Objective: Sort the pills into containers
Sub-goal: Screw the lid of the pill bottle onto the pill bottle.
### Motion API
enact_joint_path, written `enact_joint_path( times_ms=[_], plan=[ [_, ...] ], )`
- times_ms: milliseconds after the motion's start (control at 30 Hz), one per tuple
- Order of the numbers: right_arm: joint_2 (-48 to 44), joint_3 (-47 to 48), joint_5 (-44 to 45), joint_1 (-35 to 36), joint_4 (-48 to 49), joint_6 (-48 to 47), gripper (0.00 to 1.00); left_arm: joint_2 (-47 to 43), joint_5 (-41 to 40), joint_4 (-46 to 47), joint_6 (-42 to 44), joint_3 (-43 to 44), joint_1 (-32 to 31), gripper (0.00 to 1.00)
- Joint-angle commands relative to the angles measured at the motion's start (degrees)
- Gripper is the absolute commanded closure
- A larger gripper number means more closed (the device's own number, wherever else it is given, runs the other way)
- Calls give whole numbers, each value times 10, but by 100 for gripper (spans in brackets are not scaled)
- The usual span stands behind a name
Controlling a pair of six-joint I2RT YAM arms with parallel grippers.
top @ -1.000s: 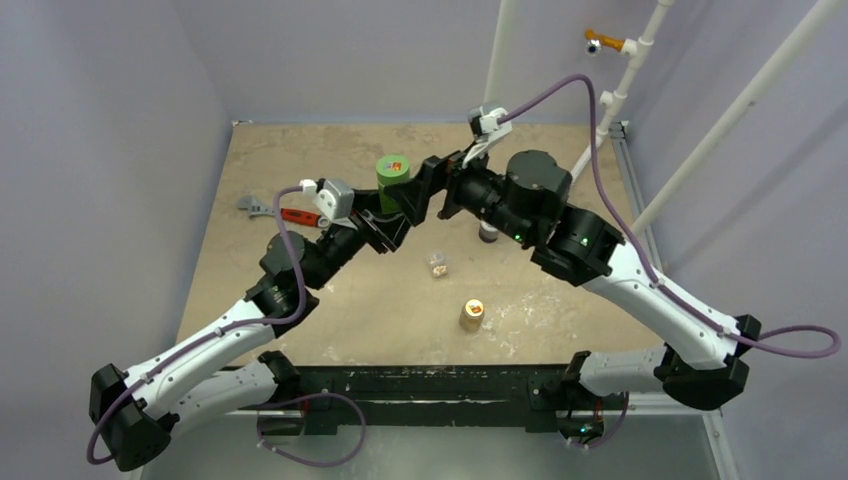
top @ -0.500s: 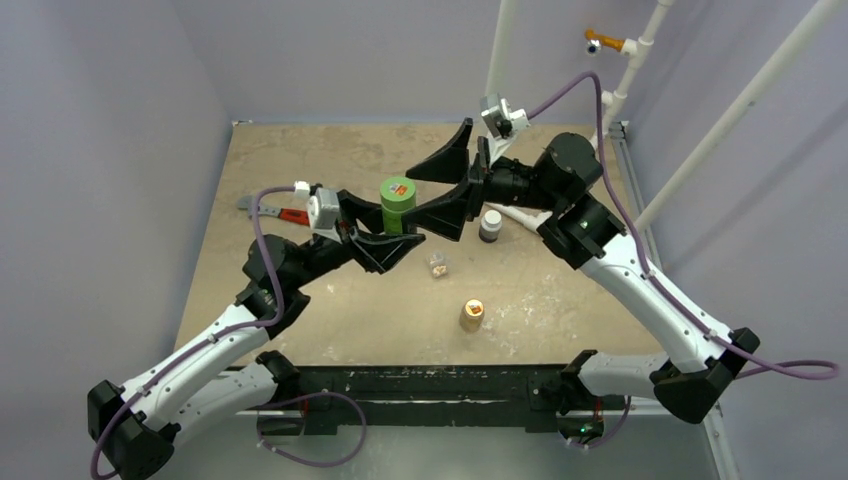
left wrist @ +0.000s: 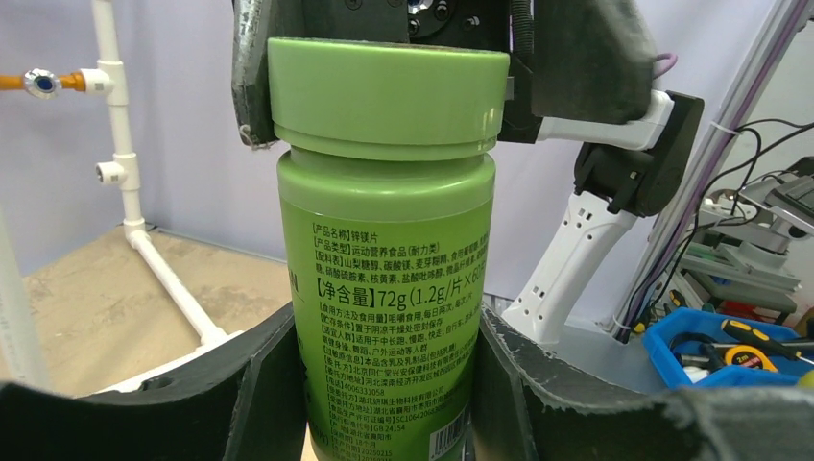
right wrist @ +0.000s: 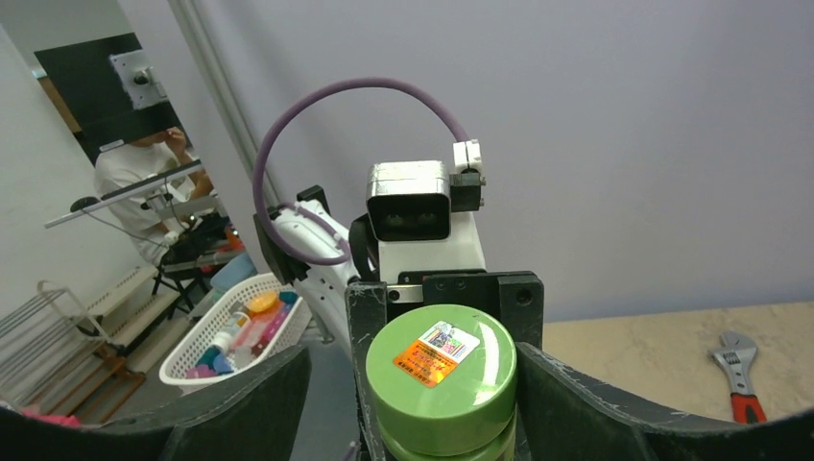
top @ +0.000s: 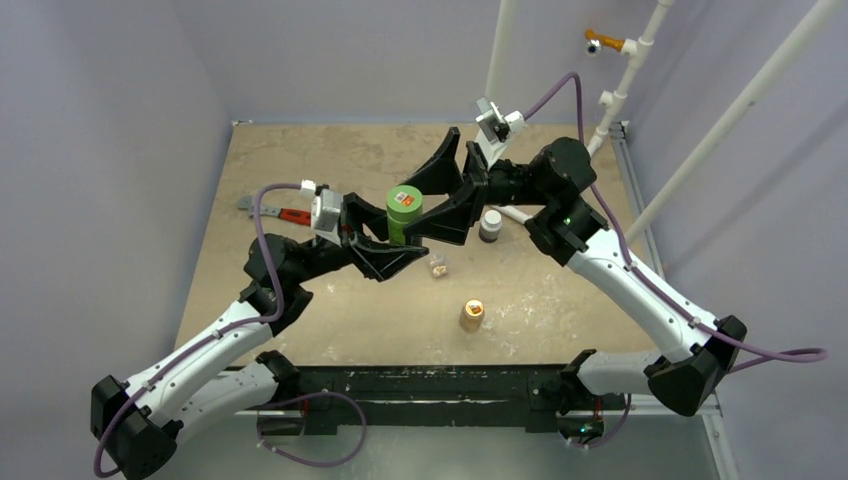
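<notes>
Left gripper has the green bottle clamped by the body, a finger pressed against each side of the label, and holds it up clear of the table. The right gripper sits at the bottle's green cap with its jaws spread and straddling it. One finger looks close against the cap's edge and the other shows a clear gap, so there is no grip there. Down on the table, the small clear case sits on its own just nearer the arm bases than the held bottle, between it and the tan-orange bottle. Something pale shows inside, but individual pills cannot be made out. The dark brown white-capped bottle stands just beside the right gripper, and a wrench lies off by the left arm.
</notes>
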Motion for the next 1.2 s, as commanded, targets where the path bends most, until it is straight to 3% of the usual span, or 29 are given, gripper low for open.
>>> enact_joint_path(
  times_ms=[0, 200, 367, 567, 667, 833, 1167],
  plan=[
    [-1, 1, -15, -3, 44, 20, 26, 3, 14, 46, -16, 15, 5, 100],
    [2, 2, -2, -3, 32, 20, 42, 7, 16, 43, -17, 18, 5, 100],
    [5, 5, 11, -3, 0, 5, 60, 7, 6, 38, -13, 19, 4, 100],
    [-1, 5, 70, 0, -77, -34, 76, -7, -88, -22, 32, 32, 5, 100],
    [-8, 20, 181, 18, -164, -78, 86, -15, -181, -76, 73, 50, 4, 100],
    [7, 67, 430, 101, -303, -125, 91, 0, -301, -135, 155, 92, -20, 100],
    [88, 151, 760, 199, -416, -61, 100, 58, -568, -102, 310, 133, -124, 100]
  ],
)
